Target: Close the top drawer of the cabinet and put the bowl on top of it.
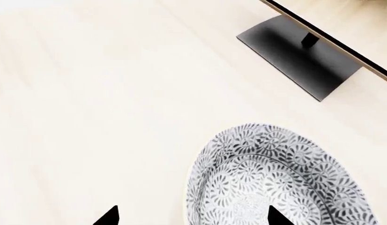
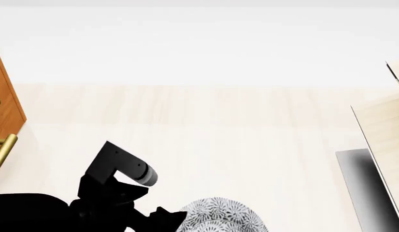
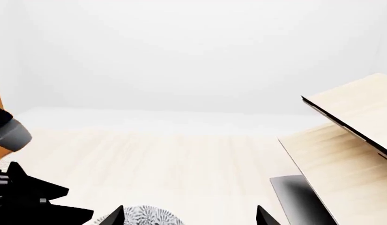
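The bowl (image 1: 281, 178), white with a dense grey-blue floral pattern, sits on the pale floor and shows at the bottom of the head view (image 2: 219, 218). My left gripper (image 1: 193, 218) is open and straddles the bowl's rim: one fingertip (image 1: 278, 216) is over the inside, the other is outside over bare floor. My right gripper (image 3: 189, 218) is open with nothing between its tips, and the bowl (image 3: 143, 216) lies beside one of them. The orange-brown cabinet (image 2: 5, 104) shows only as a strip at the far left, with a brass handle (image 2: 3, 151). I cannot tell how the top drawer stands.
A pale light-wood shelf unit (image 2: 380, 130) with a dark base (image 2: 370, 188) stands at the right; it is also in the left wrist view (image 1: 331, 33). Pale wood floor (image 2: 199, 125) stretches between it and the cabinet.
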Available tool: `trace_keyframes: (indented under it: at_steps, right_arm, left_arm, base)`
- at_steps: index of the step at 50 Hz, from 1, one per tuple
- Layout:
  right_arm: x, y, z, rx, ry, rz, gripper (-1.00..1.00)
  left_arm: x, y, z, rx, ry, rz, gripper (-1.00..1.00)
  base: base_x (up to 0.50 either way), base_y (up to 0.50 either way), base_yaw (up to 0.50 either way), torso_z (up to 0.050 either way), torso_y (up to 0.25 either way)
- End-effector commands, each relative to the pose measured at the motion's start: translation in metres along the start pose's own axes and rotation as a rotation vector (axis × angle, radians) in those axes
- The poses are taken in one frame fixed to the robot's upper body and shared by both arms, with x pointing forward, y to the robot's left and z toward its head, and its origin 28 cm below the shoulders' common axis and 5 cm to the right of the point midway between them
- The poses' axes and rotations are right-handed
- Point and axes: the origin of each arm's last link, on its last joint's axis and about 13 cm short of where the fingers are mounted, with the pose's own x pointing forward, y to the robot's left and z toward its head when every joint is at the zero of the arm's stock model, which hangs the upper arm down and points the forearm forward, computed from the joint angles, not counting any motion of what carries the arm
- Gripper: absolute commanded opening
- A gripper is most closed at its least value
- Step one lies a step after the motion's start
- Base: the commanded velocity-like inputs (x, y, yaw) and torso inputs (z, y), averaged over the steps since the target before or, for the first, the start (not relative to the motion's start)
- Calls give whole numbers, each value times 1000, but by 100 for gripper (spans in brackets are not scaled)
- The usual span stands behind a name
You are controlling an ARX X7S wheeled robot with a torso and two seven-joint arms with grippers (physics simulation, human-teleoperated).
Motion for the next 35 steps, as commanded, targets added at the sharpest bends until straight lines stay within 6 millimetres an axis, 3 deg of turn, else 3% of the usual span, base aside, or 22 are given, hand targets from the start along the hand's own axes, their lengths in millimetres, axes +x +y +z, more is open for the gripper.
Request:
trace_keyframes:
  at_steps: [1,3,6,35]
  right_arm:
    - [1,-1,-1,1,4,-2,100]
    - [1,-1,-13,3,5,-4,100]
    - [0,-1,-1,4,5,-5,100]
    - [-1,-1,-3,7,9,-6,100]
  left_arm:
    - [10,2,-3,-15,12,-17,100]
    - [11,3,-3,-21,11,-17,100]
    - [14,4,-5,-29,16,-19,100]
    - [27,10,-17,-71,36,-37,100]
  base:
    - [0,0,0,0,0]
    - [0,0,0,0,0]
    - [0,0,0,0,0]
    - [0,0,0,0,0]
